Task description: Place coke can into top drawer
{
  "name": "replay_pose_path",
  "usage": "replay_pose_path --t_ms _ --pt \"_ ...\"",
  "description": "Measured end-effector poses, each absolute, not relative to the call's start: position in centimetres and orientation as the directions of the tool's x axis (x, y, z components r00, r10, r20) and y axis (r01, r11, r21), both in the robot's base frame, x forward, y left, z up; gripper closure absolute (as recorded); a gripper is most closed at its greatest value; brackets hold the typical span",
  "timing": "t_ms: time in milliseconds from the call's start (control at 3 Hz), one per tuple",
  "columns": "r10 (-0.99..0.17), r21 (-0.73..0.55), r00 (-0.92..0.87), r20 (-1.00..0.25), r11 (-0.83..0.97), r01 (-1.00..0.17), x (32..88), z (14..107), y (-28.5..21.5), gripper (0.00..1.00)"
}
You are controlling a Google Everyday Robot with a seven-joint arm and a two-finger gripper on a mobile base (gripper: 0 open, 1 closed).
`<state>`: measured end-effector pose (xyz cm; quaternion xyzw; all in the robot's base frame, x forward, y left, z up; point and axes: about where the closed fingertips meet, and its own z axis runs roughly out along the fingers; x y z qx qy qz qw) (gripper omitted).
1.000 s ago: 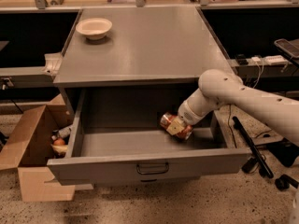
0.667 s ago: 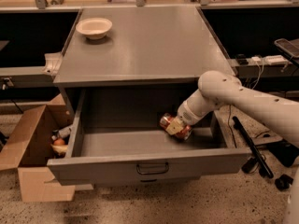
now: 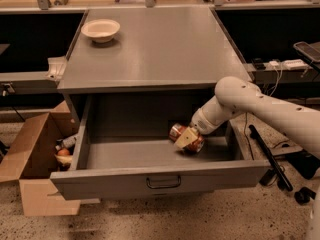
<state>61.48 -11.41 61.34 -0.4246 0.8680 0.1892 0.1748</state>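
The grey cabinet (image 3: 160,49) fills the middle, its top drawer (image 3: 100,181) pulled open toward the near side, with 1 white arm (image 3: 260,106) reaching in from the right. A cardboard box (image 3: 35,149) sits on the floor at left and a cream bowl (image 3: 100,30) on the cabinet's far-left corner. Inside the drawer, right of centre, the gripper (image 3: 187,138) has its 2 fingers spread open around the coke can (image 3: 176,131), which lies tilted on the drawer floor.
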Motion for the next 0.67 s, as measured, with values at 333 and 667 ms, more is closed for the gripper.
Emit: replay_pose_path --t_ms 333,667 --pt "-0.645 0.181 -0.56 -0.52 0.557 -0.81 61.3 63.0 -11.4 0.0" --pt "-0.622 0.141 -0.51 -0.594 0.544 -0.827 60.0 66.4 -11.5 0.0"
